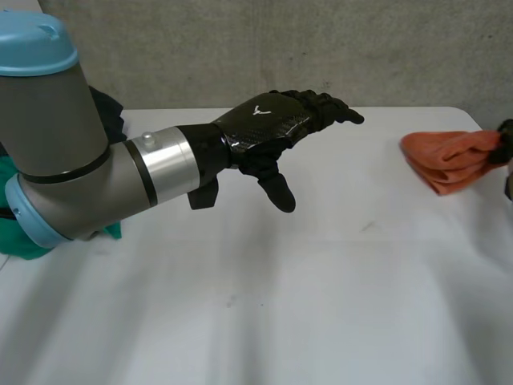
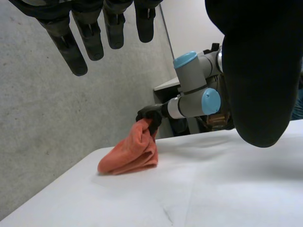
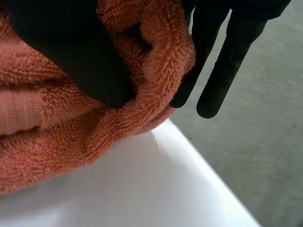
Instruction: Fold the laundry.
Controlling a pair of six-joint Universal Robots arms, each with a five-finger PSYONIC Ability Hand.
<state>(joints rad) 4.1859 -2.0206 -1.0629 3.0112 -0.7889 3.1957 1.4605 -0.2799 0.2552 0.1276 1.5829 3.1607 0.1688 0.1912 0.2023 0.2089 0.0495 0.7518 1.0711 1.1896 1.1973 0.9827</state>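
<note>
A folded orange towel (image 1: 449,156) lies bunched near the table's far right edge. My right hand (image 1: 505,140) is at its right end. In the right wrist view the thumb (image 3: 80,56) presses a fold of the towel (image 3: 57,123) against the fingers, while two other fingers stick out straight past it. The left wrist view shows that hand (image 2: 149,116) closed on the raised end of the towel (image 2: 132,153). My left hand (image 1: 268,128) hovers above the middle of the table, fingers straight and thumb hanging down, holding nothing; its thumb (image 2: 258,85) looms in its own wrist view.
A green cloth (image 1: 20,233) lies at the table's left edge under my left arm, with a dark cloth (image 1: 108,112) behind it. The white table (image 1: 321,281) ends at a grey wall, and its far right corner is just beyond the towel.
</note>
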